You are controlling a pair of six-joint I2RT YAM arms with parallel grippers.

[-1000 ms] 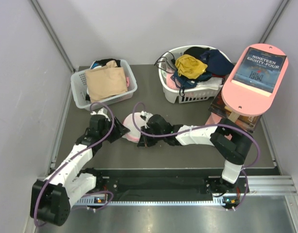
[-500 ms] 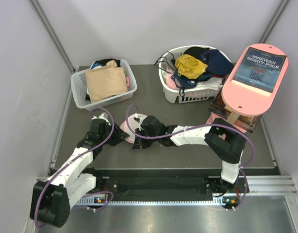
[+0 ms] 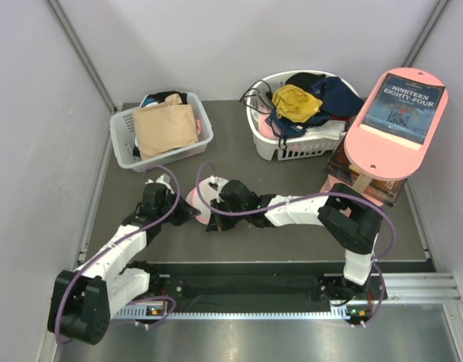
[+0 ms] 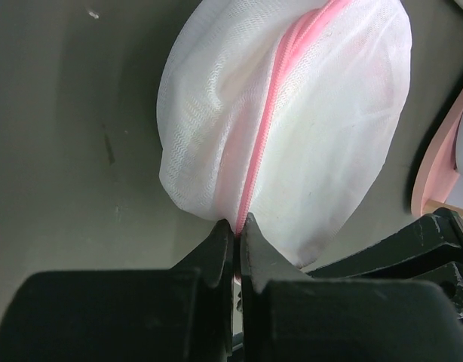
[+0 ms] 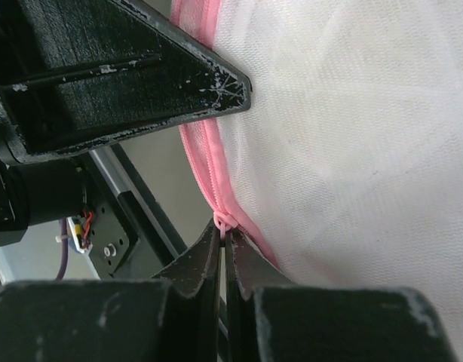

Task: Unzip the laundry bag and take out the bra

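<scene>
— Is there any writing you can read?
— Only on the dark blue book cover [image 3: 406, 107] lying on the pink oval board [image 3: 365, 147]. It says "NINETEEN EIGHTY-FOUR" in pale capitals across the top.
— Is there anything beneath that?
— Large faint digits, seemingly "1984". The print lower down is too small to read.
</scene>
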